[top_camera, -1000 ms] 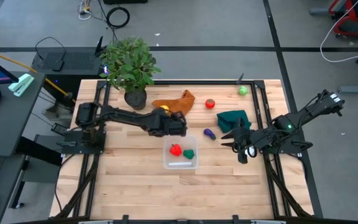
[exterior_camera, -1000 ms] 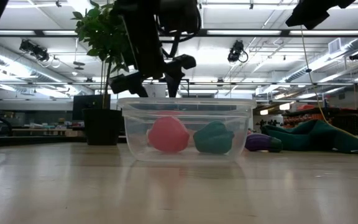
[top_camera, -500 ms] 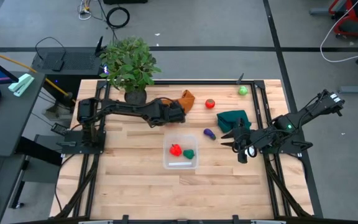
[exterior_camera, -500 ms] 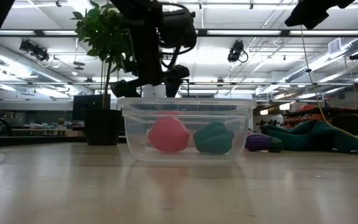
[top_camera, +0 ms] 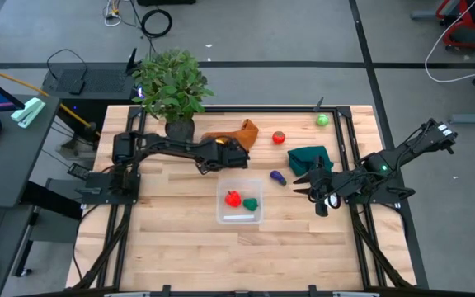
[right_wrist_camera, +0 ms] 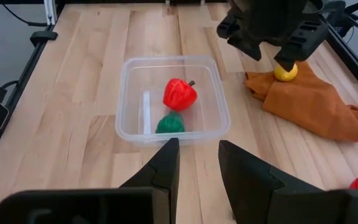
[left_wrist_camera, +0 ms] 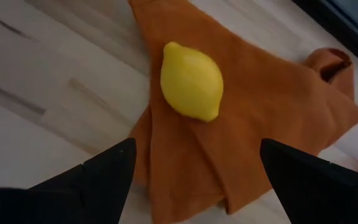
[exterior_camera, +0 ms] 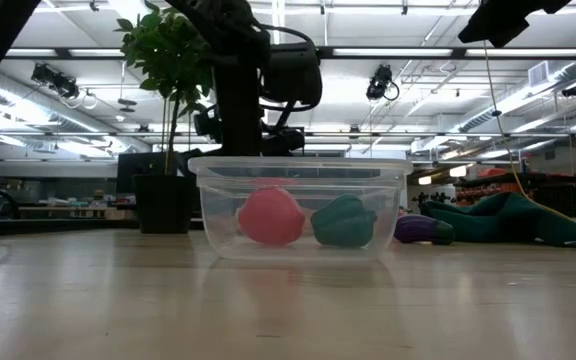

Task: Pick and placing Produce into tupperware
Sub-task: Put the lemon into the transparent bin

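**Observer:** Where are you working at the moment?

**Me:** My left gripper [top_camera: 239, 153] is hovering over the orange cloth [top_camera: 239, 132] at the far middle of the table [top_camera: 171, 239]. Fingers [left_wrist_camera: 107, 168] are standing wide apart, nothing between them. The yellow lemon [left_wrist_camera: 191, 81] is lying on that cloth, directly ahead of the gripper in the wrist view.

**Observer:** So which step is this?

**Me:** I'm judging it as the approach to the third piece. The tupperware [top_camera: 239, 206], nearer than the cloth and in the middle of the table, is holding a red piece [top_camera: 233, 199] and a green piece [top_camera: 251, 203] side by side.

**Observer:** And the next move?

**Me:** Coming down so the fingers straddle the lemon, then closing on it. The cloth is folded and soft under it, so I'm expecting to pinch fabric if I go too low.

**Observer:** The rest of the produce?

**Me:** Red tomato-like piece [top_camera: 279, 137] is sitting just right of the orange cloth, green one [top_camera: 322, 120] at the far right, purple one [top_camera: 277, 176] just beside the dark green cloth [top_camera: 310, 157].

**Observer:** Your other arm?

**Me:** Right gripper [top_camera: 305, 186] is waiting at the right side, near that green cloth, fingers [right_wrist_camera: 166, 168] narrowly apart and holding nothing.
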### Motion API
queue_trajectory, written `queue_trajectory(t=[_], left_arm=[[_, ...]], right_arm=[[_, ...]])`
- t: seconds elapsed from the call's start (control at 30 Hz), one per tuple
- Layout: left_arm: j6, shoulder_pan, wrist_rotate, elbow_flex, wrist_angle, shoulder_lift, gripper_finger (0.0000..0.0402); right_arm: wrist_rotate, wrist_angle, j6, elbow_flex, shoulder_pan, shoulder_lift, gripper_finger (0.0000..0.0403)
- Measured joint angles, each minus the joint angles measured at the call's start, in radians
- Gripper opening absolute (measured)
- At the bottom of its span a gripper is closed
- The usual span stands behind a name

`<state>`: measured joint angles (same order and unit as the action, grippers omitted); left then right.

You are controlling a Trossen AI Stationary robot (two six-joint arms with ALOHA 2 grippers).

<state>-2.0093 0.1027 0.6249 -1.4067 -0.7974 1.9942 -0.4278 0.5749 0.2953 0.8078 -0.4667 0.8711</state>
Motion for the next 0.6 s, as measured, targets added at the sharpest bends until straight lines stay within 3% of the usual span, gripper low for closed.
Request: queue_trajectory(t=[0.6], left_arm=[[0.008, 0.093, -0.078, 0.000, 0.026, 0.000, 0.0348]], right_arm=[[0.001, -0.004, 0.002, 0.000, 0.000, 0.000, 0.0077]])
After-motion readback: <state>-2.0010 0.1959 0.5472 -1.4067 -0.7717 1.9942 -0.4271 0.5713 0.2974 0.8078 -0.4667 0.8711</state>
